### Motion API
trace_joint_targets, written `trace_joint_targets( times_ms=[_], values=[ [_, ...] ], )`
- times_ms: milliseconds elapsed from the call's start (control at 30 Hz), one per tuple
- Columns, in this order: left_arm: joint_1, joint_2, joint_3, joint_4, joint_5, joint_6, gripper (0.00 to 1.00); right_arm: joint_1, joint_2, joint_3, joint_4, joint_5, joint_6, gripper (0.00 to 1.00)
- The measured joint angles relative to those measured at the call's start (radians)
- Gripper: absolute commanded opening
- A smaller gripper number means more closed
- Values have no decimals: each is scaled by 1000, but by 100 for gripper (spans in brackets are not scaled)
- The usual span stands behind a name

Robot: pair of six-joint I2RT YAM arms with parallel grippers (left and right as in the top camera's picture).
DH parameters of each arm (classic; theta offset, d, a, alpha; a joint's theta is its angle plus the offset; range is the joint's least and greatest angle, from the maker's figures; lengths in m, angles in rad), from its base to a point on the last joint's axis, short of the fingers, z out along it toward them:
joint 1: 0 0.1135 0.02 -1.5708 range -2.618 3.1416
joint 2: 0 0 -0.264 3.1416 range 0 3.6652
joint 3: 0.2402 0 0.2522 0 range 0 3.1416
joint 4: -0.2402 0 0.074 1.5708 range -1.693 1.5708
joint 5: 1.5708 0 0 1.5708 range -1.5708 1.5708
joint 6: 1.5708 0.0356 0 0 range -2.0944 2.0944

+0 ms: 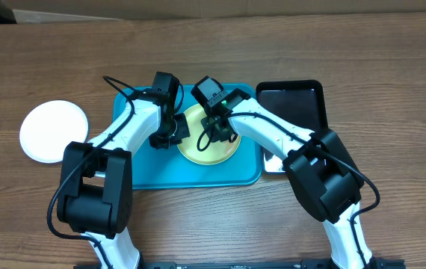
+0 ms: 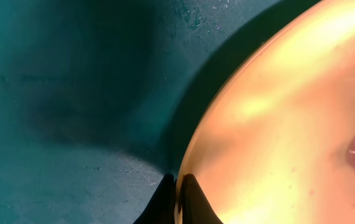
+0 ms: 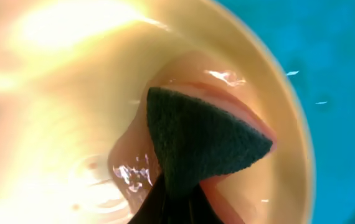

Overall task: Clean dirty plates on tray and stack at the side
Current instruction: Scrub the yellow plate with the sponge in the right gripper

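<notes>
Dark-green scouring material fills the close view of your right gripper: its jaws are closed tight on a sponge, whose broad wedge end juts forward from the fingertips and presses flat into the well of the yellow-green plate. A wet pinkish film rings the sponge on both sides, so the dirt you want looks to lie directly under and just around the pad, not off toward the rim. Your left gripper is likewise closed, pinching the plate's left rim between its two fingers, with one finger on the inside and one on the outside. That steadies the plate on the floor of the turquoise tray. The plate is round, so it has no long axis to line up with. What counts is that the left grip holds one edge while the sponge works inward from the opposite, right-hand side. Push the sponge toward the pinned rim rather than away from it, or the plate may pivot out of the pinch. Further out, a white plate lies on the table well left of the tray, on the left arm's side. The black tray sits just beside the turquoise one on the right.
</notes>
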Motion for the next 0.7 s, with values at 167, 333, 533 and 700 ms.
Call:
trace_joint_targets(
  times_ms=[167, 333, 533, 700],
  values=[
    [0, 0, 0, 0, 0, 0, 4, 0, 0, 3, -1, -130, 2, 4],
    [0, 0, 0, 0, 0, 0, 4, -18, -6, 3, -6, -301, -10, 4],
    [0, 0, 0, 0, 0, 0, 4, -85, -66, -1, -56, -433, -22, 4],
    [0, 0, 0, 0, 0, 0, 4, -215, -188, -1, -155, -443, -25, 4]
  ],
)
